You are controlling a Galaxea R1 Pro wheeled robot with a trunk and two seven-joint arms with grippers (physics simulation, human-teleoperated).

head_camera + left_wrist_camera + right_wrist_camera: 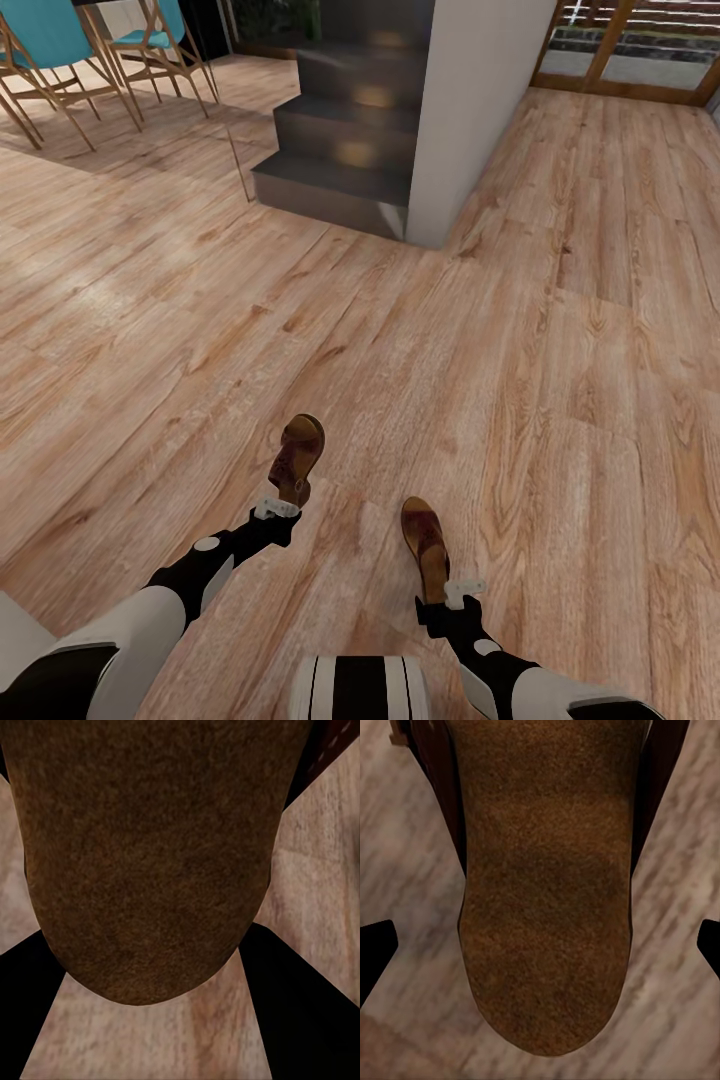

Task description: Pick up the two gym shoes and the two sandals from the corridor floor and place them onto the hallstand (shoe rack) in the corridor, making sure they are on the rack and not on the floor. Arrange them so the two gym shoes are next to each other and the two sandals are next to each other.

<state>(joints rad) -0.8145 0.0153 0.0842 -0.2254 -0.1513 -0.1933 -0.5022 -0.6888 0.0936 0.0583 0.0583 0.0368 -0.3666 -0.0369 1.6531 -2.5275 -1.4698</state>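
Two dark brown sandals are over the corridor floor, just ahead of me. My left gripper is shut on the heel of the left sandal. In the left wrist view, both black fingers press against that sandal's heel. My right gripper is open at the heel of the right sandal. In the right wrist view its fingertips stand wide apart, with floor showing between them and the sandal. The gym shoes and the hallstand are out of view.
Dark steps rise straight ahead beside a white wall end. Blue chairs on wooden legs stand at the far left. A wood-framed glass door is at the far right. My base shows at the bottom edge.
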